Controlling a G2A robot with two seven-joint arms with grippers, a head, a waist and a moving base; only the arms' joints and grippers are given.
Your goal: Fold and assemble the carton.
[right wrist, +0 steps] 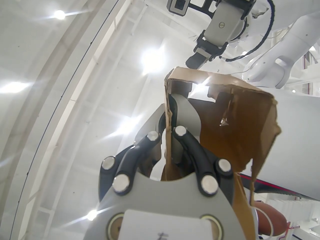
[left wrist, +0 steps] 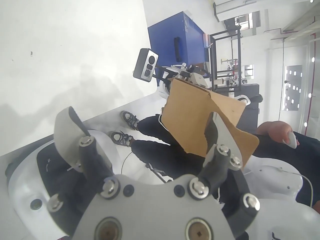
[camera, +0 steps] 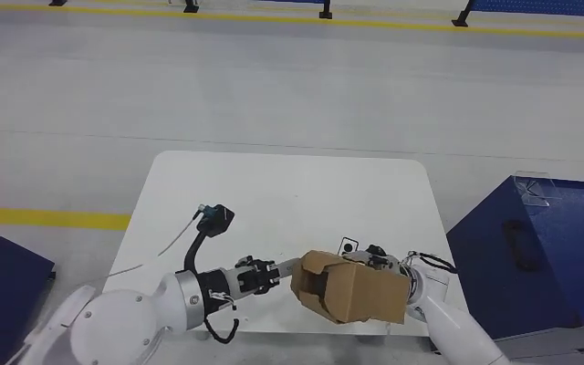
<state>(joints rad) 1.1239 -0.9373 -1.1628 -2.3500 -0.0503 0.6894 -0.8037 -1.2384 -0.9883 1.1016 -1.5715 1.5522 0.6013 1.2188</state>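
While the left pincer [camera: 274,271] hangs released at lower left of the top view, fingers spread by the carton's [camera: 351,287] open end, the carton is held over the desk's [camera: 274,192] near edge, lower centre. Just right of it, the right pincer [camera: 381,260] is clenched on one carton wall. My judgement: hold that grip firm, and have the left pincer press the loose flap inward squarely, sparing the ragged edge.

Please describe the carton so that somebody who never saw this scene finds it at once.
Look at the white table, along its near edge, right of the middle. There the right gripper is shut on one wall of the carton. It is the only brown cardboard thing, partly folded, one end open.
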